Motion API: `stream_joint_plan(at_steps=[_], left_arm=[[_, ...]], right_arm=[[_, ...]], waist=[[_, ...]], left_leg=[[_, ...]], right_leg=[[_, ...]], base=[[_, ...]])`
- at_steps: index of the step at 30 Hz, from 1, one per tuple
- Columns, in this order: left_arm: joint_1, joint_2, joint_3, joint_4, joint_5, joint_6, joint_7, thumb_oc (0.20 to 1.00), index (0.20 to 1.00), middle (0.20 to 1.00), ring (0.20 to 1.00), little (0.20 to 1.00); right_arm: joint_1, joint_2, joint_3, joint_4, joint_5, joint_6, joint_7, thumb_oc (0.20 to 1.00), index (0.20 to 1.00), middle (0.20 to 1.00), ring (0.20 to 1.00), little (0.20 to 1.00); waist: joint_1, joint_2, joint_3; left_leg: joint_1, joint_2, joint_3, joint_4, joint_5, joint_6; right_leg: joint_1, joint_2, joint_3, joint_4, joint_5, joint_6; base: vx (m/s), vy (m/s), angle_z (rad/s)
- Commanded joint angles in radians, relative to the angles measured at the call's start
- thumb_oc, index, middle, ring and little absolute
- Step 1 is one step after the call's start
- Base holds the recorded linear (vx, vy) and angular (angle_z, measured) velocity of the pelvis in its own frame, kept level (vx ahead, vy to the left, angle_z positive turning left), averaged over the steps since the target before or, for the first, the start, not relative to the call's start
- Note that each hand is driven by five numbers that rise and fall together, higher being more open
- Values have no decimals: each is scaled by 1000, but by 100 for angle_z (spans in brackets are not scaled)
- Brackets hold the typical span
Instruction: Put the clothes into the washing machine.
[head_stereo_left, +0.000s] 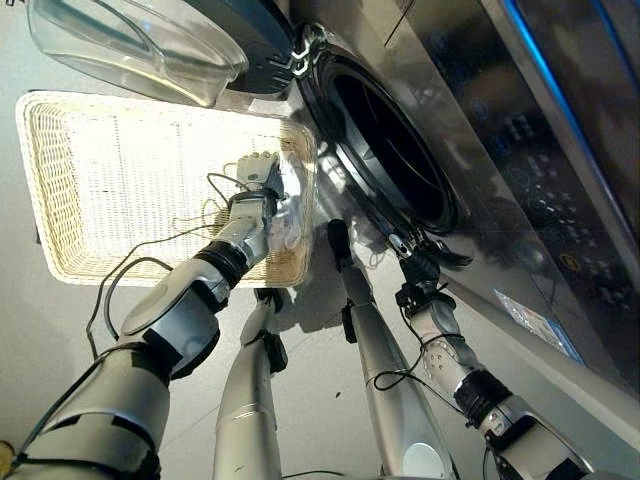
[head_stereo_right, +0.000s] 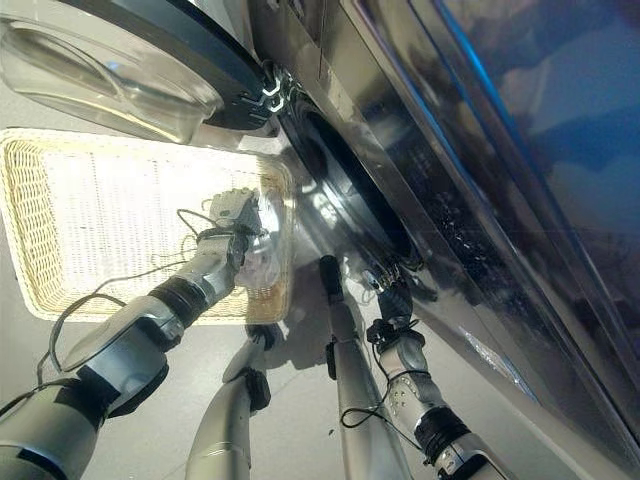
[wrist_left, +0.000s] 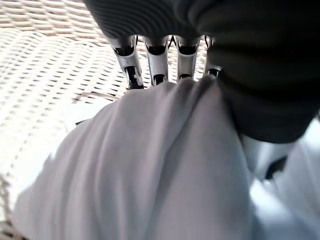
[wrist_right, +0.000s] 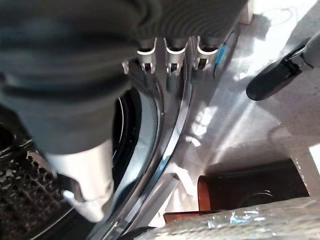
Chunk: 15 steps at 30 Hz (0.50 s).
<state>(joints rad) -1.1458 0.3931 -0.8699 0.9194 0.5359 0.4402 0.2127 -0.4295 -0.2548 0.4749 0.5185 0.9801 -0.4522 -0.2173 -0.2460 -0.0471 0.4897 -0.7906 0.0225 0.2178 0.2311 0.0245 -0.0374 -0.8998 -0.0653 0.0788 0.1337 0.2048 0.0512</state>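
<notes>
Down in the basket (head_stereo_left: 60, 180), the left robot hand (head_stereo_left: 258, 178) grips white cloth (wrist_left: 150, 170); next, lift it toward the washing machine (head_stereo_left: 400, 150). The right robot hand (head_stereo_left: 420, 262) rests at the door rim; its grip cannot be told.

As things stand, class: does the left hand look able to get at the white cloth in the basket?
Probably yes: the left hand is already inside the basket, its fingers curled into the white cloth, with nothing between them.

basket (head_stereo_left: 120, 180) left of washing machine (head_stereo_left: 420, 150), cloth (wrist_left: 150, 165) in basket's corner nearest machine
</notes>
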Motion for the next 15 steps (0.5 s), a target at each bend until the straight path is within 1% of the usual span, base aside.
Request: stream_joint_plan(at_steps=[1,3,4,6,7,9,12,14,15], left_arm=[[146,-36,-54,111,152,57,-244,200,200,200,200,200],[149,-37,-66,118,224,58,-283,200,200,200,200,200],[152,-38,-75,116,291,65,-330,200,200,200,200,200],[162,-42,-91,114,371,78,-386,200,200,200,200,200],[163,-43,-93,113,382,80,-394,200,200,200,200,200],[179,-44,-108,101,419,103,-432,200,200,200,200,200],[192,-42,-115,96,397,114,-417,200,200,200,200,200],[197,-38,-115,93,345,119,-383,200,200,200,200,200],[202,-35,-111,86,271,123,-341,200,200,200,200,200]], right_arm=[[-20,-20,9,-59,15,-44,6,1000,1000,1000,1000,1000],[-24,-19,12,-55,22,-48,10,1000,1000,1000,1000,1000],[-28,-17,16,-53,24,-52,7,1000,1000,1000,1000,1000],[-32,-14,24,-49,30,-58,3,1000,1000,1000,1000,1000],[-33,-13,25,-48,31,-59,2,1000,1000,1000,1000,1000],[-36,-5,34,-42,35,-68,-4,1000,1000,1000,1000,1000],[-41,7,46,-37,33,-77,-21,1000,1000,1000,1000,1000],[-43,12,48,-37,33,-80,-29,1000,1000,1000,1000,1000],[-42,14,50,-38,35,-82,-32,1000,1000,1000,1000,1000]], waist=[[-7,21,30],[-4,21,30],[-1,21,30],[5,21,30],[6,22,30],[16,24,30],[28,27,30],[34,29,30],[38,31,30]], left_leg=[[-17,-56,15,-19,35,-12],[-16,-56,10,-23,38,-13],[-16,-57,6,-26,41,-15],[-14,-58,-1,-31,43,-17],[-13,-58,-2,-32,43,-17],[-7,-59,-14,-41,47,-18],[4,-61,-26,-50,52,-20],[7,-61,-32,-52,53,-20],[12,-62,-37,-57,55,-19]], right_leg=[[21,66,-60,20,-57,37],[23,65,-63,18,-57,38],[24,64,-64,16,-57,38],[29,63,-68,14,-57,38],[29,63,-69,14,-57,39],[41,60,-77,11,-57,40],[56,58,-86,10,-59,40],[61,56,-90,10,-60,40],[66,56,-91,11,-61,40]], base=[[0,0,0],[0,0,0],[0,0,0],[0,0,0],[0,0,0],[-18,-41,0],[-16,-26,0],[-12,-11,2],[-18,-13,8]])
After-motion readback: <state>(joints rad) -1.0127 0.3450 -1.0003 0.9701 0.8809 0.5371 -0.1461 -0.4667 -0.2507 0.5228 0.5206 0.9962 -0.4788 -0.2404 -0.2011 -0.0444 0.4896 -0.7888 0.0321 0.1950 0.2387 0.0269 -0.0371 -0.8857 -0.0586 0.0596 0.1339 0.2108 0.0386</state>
